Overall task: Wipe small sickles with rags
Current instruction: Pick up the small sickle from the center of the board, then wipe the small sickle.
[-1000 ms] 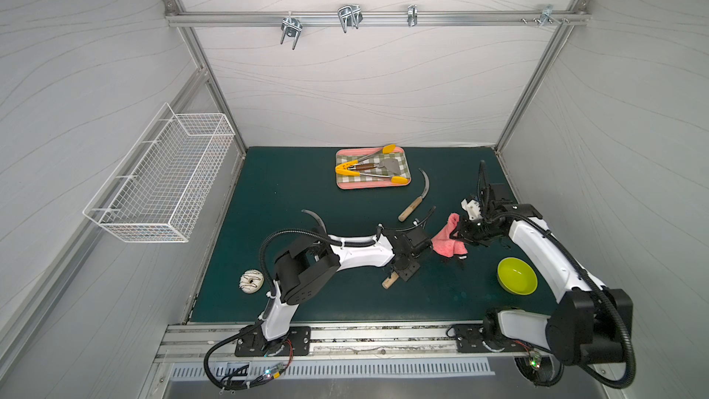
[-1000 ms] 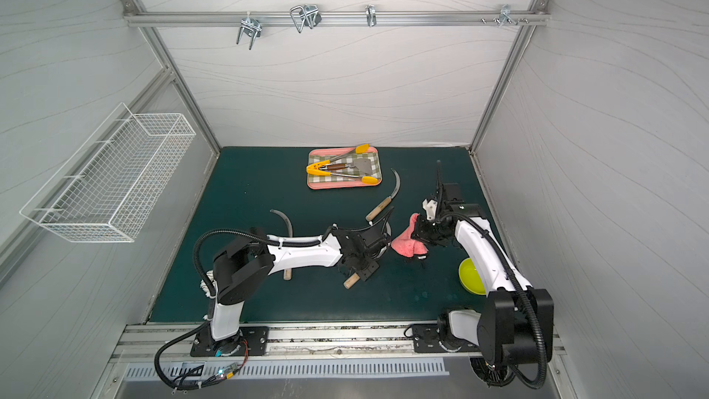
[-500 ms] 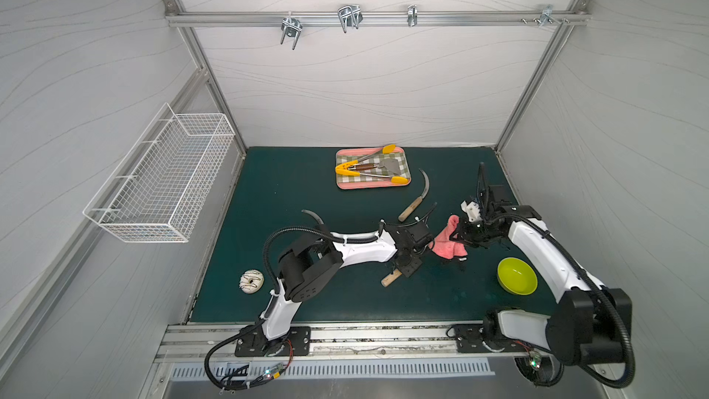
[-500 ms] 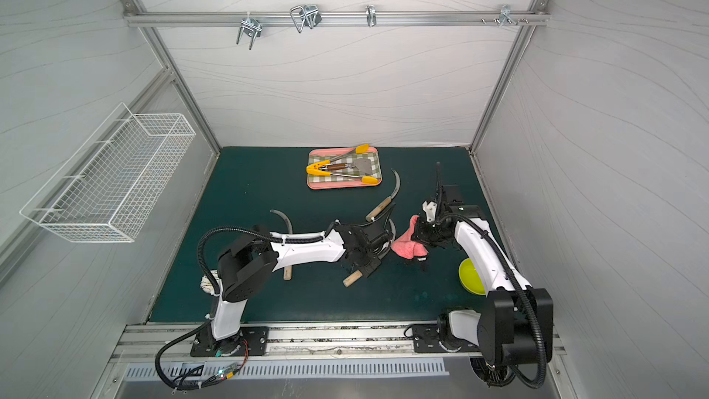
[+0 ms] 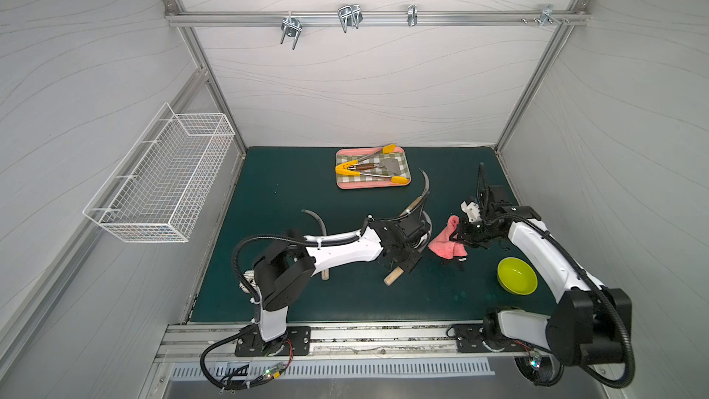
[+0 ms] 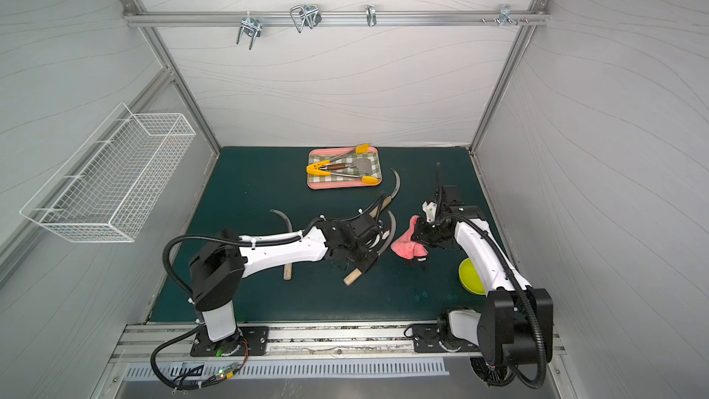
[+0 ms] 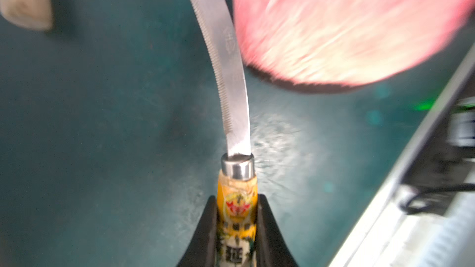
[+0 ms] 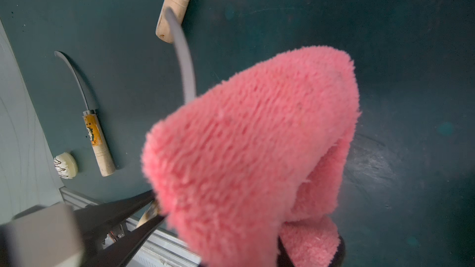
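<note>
As the left gripper [image 7: 237,199] has its jaws clamped on the orange label band of one small sickle [image 7: 232,73], the hold looks well placed: wooden handle stiff, light, not slick; blade thin, toothed, sharp, so no grasping there. Right gripper [image 8: 156,210] jaws almost fully closed, pinching an edge of the pink rag [image 8: 257,150], which hangs folded just beside the back of that blade. Rag soft and limp; likely to drape, may snag on the teeth. Rag touching blade or not: cannot tell, left wrist view blurred, blade tip cut off. Second sickle [image 5: 424,186] lies on the mat [image 5: 287,186] near the checked tray [image 5: 374,186], handle end hidden behind the left arm [image 5: 345,251]. Third sickle [image 5: 317,220] also on the mat, its middle hidden under that arm
</note>
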